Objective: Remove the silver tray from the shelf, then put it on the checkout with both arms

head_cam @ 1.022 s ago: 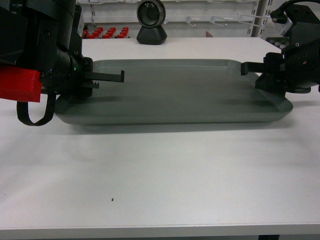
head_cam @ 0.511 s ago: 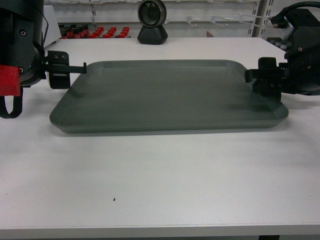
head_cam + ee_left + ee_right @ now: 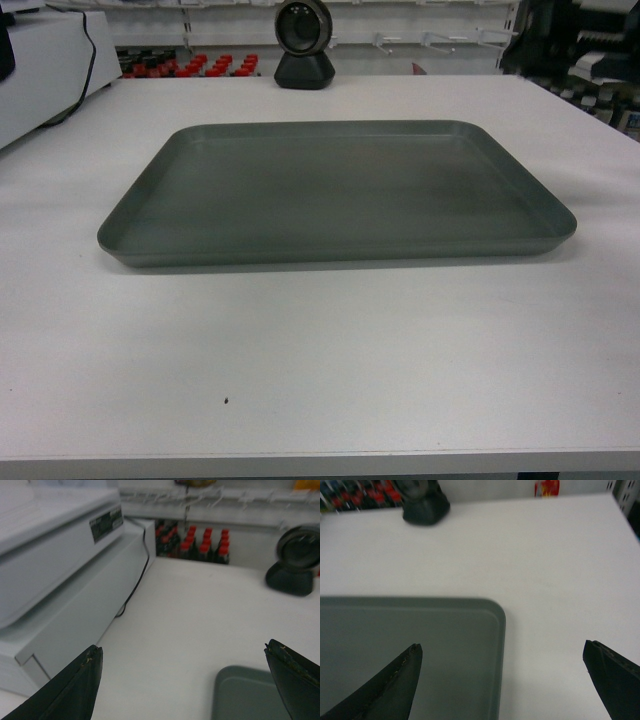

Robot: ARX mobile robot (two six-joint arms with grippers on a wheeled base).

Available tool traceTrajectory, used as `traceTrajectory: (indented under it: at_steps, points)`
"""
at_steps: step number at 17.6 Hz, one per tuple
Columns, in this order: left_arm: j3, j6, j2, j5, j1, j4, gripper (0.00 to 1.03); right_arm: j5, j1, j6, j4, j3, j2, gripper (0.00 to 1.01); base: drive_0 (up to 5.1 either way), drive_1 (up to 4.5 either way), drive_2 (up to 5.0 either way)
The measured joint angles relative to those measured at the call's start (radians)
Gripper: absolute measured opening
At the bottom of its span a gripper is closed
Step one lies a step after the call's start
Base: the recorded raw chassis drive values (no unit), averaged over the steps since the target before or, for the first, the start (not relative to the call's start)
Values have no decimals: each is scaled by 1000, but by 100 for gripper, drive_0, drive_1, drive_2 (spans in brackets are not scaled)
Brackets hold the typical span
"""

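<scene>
Both tools clear of tray | silver tray (image 3: 336, 190) flat on checkout (image 3: 320, 350)

Silver tray (image 3: 336, 190) flat on bench (image 3: 320, 360), centred. Scanner (image 3: 304, 45) behind tray, at bench's far edge. Boxy machine (image 3: 60, 570) at bench's left. Bottles (image 3: 192, 542) behind bench, left of scanner.
</scene>
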Motion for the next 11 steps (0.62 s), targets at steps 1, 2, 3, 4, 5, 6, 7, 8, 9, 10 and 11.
traceTrajectory:
  at_steps: [1,2,3,4,5,6,7,8,9,10,11]
  points:
    - [-33,-1,-86,31,-15,24,98,-14,-14,21,47,-35,-76,98,0,0,0]
    - [-40,-3,-101,45,-16,14,98,-11,-14,28,56,-43,-89,98,0,0,0]
    - [-49,-5,-114,56,-16,16,98,-7,-19,34,61,-50,-103,98,0,0,0]
    - [-61,-9,-128,68,-16,21,98,-4,-22,41,61,-58,-115,98,0,0,0]
    - [-82,-18,-147,82,-12,33,98,3,-25,48,59,-70,-134,98,0,0,0]
    - [-98,-20,-161,97,-8,43,98,11,-27,52,60,-80,-145,98,0,0,0]
    - [-116,-20,-175,108,-2,54,98,19,-34,55,62,-91,-155,98,0,0,0]
    - [-124,-19,-182,111,1,60,98,23,-36,57,62,-97,-160,98,0,0,0]
    - [-170,-18,-222,117,20,74,98,33,-43,65,70,-125,-179,98,0,0,0]
    - [-228,-14,-277,127,49,86,98,33,-54,72,87,-163,-196,98,0,0,0]
    - [-275,-6,-334,126,72,74,98,23,-66,82,103,-199,-216,98,0,0,0]
